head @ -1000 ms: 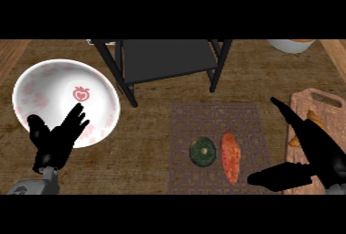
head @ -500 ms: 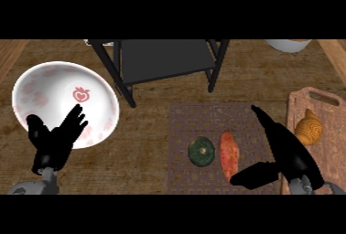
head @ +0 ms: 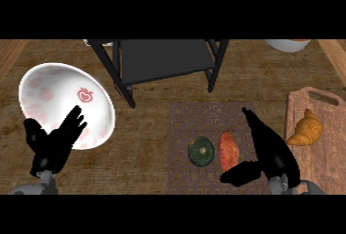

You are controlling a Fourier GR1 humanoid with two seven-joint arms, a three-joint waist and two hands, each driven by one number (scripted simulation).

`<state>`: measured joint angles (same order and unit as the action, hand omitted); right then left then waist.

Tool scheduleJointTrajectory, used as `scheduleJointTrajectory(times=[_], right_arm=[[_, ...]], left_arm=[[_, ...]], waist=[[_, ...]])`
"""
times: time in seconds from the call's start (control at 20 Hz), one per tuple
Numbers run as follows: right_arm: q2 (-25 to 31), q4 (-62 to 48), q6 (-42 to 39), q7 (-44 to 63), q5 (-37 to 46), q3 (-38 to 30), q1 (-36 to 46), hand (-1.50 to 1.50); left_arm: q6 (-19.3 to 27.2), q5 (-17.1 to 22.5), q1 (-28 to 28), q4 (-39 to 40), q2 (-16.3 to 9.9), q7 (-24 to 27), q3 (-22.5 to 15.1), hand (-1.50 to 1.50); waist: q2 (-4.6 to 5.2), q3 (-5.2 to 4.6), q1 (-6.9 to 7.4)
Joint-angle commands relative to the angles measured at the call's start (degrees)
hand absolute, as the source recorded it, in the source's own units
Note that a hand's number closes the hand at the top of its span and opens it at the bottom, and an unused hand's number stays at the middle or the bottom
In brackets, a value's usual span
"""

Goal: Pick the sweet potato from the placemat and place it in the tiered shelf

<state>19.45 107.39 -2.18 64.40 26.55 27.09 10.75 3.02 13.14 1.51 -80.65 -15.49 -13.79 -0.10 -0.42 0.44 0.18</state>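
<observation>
**Right hand closes in on the sweet potato**

Over the last second the right hand (head: pixel 267 153) has slid leftward, away from the cutting board (head: pixel 323 137) and onto the placemat (head: pixel 202 119), and now sits just beside the sweet potato (head: pixel 228 150). Its fingers stretch straight up along the mat and its thumb juts out below the potato's lower end; it is spread wide and holds nothing. The left hand (head: pixel 55 141) has not stirred: it rests open, fingers up, far to the left of the placemat, over the lower rim of the white bowl (head: pixel 40 84).

The sweet potato lies lengthwise on the placemat, right of centre, with a round green vegetable (head: pixel 201 151) just beside it on the left. The tiered shelf (head: pixel 165 61) stands beyond the placemat's far edge, its dark tray facing up. A croissant (head: pixel 305 129) lies on the cutting board to the right of the mat.

From where I stand the potato looks stiff and dense, with a tapered, rounded body that could roll or slip out of a pinch at the ends. The thick middle looks the best place to take it, fingers and thumb closing across its width, minding the green vegetable close on the far side.
</observation>
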Motion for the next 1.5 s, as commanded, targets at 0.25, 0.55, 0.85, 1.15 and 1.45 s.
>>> scheduleJointTrajectory(times=[0.25,0.55,0.85,1.15,1.45], right_arm=[[-4.58,-4.86,-1.71,7.80,6.59,0.39,1.08,-1.50],[-6.87,-11.25,0.39,1.66,11.75,-0.37,-0.83,-1.50],[-10.92,-14.36,2.43,-3.41,14.61,-1.66,-1.33,-1.50],[-12.33,-20.65,4.78,-10.19,16.29,-4.12,-1.55,-1.50],[-8.08,-22.80,-9.04,-16.41,10.33,-0.48,-0.03,1.50]], left_arm=[[-0.67,-0.07,-0.36,2.82,0.36,-1.94,0.89,0.00],[-2.02,-0.97,1.36,7.44,0.82,0.83,1.62,0.00],[1.67,-4.21,-0.76,0.76,4.16,-2.25,-1.34,0.00],[-0.96,-3.20,1.89,5.11,2.65,-2.09,1.90,0.00],[-1.07,-2.90,1.39,-0.04,2.02,-5.56,1.24,0.00]], waist=[[0.43,-0.48,-0.05],[0.55,-0.47,-0.30],[0.41,-0.43,-0.06],[0.47,-0.44,-0.17],[0.49,-0.42,0.18]])
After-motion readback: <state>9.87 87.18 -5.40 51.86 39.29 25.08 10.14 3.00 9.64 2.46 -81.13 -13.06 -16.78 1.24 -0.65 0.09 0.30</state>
